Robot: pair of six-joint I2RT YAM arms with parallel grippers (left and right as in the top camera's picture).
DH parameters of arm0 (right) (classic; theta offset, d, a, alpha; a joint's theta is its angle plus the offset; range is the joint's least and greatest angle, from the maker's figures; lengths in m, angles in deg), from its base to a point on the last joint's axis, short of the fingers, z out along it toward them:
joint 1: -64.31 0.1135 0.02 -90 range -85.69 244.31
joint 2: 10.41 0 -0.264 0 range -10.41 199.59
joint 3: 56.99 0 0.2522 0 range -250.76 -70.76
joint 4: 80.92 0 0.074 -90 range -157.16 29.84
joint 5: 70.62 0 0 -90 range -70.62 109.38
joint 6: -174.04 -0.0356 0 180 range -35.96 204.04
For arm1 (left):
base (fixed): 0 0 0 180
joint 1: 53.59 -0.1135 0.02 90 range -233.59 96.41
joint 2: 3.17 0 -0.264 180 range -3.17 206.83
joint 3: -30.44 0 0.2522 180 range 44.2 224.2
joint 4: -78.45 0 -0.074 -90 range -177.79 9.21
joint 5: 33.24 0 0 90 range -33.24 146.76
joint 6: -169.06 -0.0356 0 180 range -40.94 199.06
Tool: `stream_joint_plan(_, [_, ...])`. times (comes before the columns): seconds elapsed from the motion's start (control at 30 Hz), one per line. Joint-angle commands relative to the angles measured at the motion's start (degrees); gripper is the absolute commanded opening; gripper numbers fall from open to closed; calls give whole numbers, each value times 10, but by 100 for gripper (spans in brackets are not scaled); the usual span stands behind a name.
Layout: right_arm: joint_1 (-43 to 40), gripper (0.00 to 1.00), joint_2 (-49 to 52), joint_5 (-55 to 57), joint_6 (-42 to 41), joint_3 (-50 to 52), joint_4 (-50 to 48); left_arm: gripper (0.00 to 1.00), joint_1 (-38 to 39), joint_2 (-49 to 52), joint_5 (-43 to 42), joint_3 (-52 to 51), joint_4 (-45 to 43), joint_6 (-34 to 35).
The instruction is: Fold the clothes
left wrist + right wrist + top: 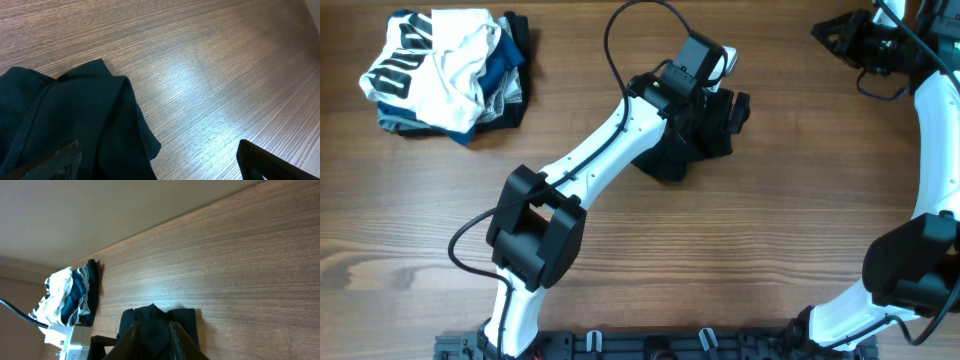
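left gripper (159,152) released, jaws wide over the dark garment (670,165) bunched mid-worktop (740,270). suggest dropping onto one free edge, pinching a single layer and pulling flat before folding, not grabbing the bunch. right gripper (848,38) at far corner, carrying nothing; closed or not, can't tell. arm hides most of the garment, so type unclear.

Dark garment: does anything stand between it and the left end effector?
Nothing visible does. The left end effector is open right at the edge of the dark garment, with only the wooden table beside it.
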Motion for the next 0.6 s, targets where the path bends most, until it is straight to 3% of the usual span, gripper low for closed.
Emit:
stream_joint_plan(0.0, [1, 27, 3, -9, 19, 2, 4, 100, -12, -15, -8, 15, 8, 1])
stream_joint_plan(0.17, [2, 46, 12, -3, 27, 4, 28, 100, -53, -91, -8, 52, 45, 0])
stream_joint_plan(0.27, [12, 62, 27, 8, 50, 5, 83, 100, -95, -156, -8, 56, 74, 1])
stream_joint_plan(0.33, [30, 67, 39, 31, 67, 10, 125, 100, -119, -181, -7, 56, 104, 0])
stream_joint_plan(0.47, [84, 68, 56, 74, 83, 62, 156, 100, -165, -183, 56, 56, 199, -2])
stream_joint_plan(0.57, [136, 67, 62, 84, 77, 133, 115, 100, -192, -162, 76, 53, 250, -30])
